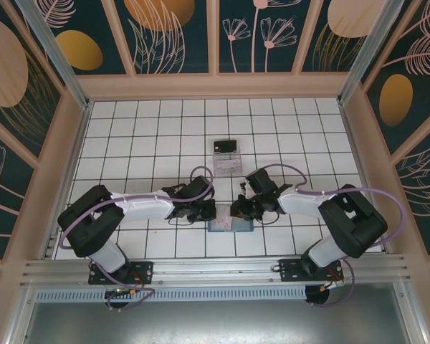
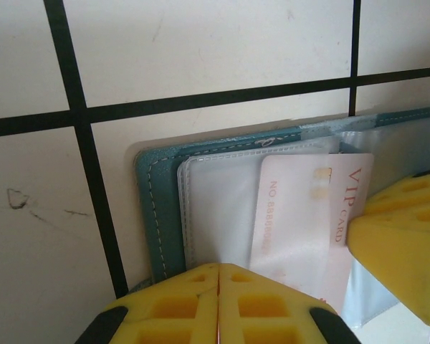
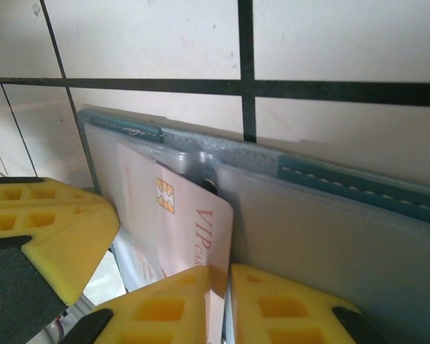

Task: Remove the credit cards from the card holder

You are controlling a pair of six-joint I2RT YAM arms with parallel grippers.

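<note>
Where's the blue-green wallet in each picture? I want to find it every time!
Top external: card holder lies low in the middle, between left end effector and right end effector.
Left wrist: card holder spreads from the centre to the right edge, with the VIP card.
Right wrist: card holder runs from upper left to lower right.
Shared landmark: black grid lines of the table beside it.

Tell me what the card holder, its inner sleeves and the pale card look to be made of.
The card holder: teal leather or imitation, matte, pale stitching along the edge. The sleeves: thin clear plastic, glossy, slightly wrinkled. The card: likely stiff plastic, smooth whitish face, pinkish print, gold chip.
</note>
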